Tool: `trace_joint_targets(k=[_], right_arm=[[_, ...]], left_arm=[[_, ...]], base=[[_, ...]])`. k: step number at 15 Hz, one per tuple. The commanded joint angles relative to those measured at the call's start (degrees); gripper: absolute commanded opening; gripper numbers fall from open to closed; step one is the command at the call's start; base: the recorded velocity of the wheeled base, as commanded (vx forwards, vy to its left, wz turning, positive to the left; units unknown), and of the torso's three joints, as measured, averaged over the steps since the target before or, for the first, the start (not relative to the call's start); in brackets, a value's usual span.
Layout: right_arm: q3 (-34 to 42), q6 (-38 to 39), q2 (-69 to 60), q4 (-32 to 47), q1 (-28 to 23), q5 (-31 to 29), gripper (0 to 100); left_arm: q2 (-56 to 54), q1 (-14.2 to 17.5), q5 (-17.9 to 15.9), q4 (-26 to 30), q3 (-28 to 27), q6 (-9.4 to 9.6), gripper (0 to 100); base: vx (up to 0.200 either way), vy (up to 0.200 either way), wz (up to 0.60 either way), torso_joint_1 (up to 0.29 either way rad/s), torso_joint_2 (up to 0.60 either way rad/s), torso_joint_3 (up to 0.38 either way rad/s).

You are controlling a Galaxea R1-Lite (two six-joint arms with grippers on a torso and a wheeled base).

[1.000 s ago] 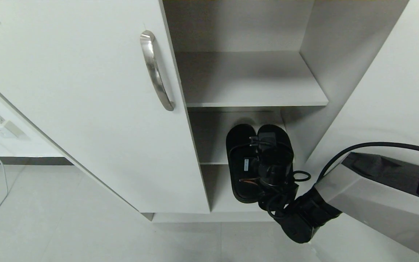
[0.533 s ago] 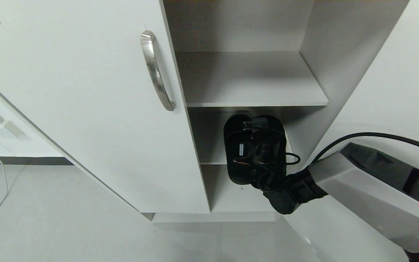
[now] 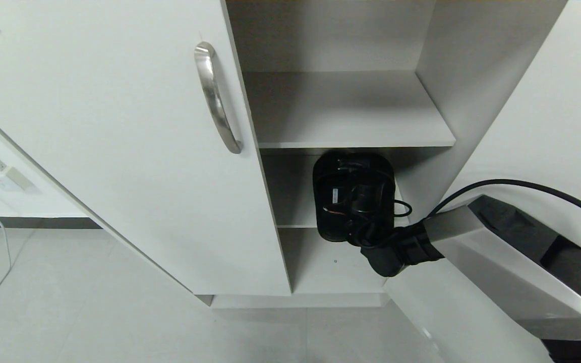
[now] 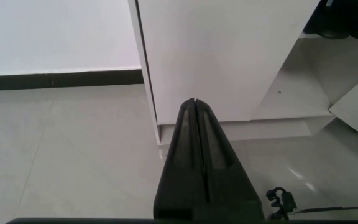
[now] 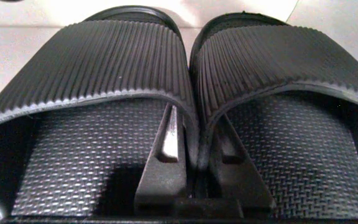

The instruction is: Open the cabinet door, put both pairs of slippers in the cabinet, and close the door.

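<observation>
Your right gripper [image 5: 196, 116] pinches the black slippers [image 5: 123, 68] by their inner walls so both can slide onto the middle shelf [image 3: 293, 201] together; left gripper [image 4: 194, 106] idles, jaws pressed together

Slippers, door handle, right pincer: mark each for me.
slippers [image 5: 104, 68], right wrist view, ribbed strap of one.
door handle [image 3: 214, 98], head view, middle of the metal bar.
right pincer [image 5: 196, 118], right wrist view, between its fingertips.

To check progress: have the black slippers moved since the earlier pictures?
Yes. The black slippers went deeper in, toes now at the edge of the upper shelf.
</observation>
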Motion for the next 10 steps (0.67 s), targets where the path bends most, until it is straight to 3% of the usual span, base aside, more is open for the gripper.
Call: trace_joint_targets(k=[1, 10], right_arm=[[-0.86, -0.04, 0.72, -0.02, -0.09, 0.0, 0], [-1.04, 0.05, 1.51, -0.11, -0.09, 0.0, 0]], left_arm=[[0.07, 0.01, 0.01, 0.0, 0.0, 0.01, 0], [0.07, 0.01, 0.01, 0.0, 0.0, 0.01, 0]], base=[[0.0, 0.0, 0.0, 0.0, 0.0, 0.0], [0.0, 0.0, 0.0, 0.0, 0.0, 0.0]])
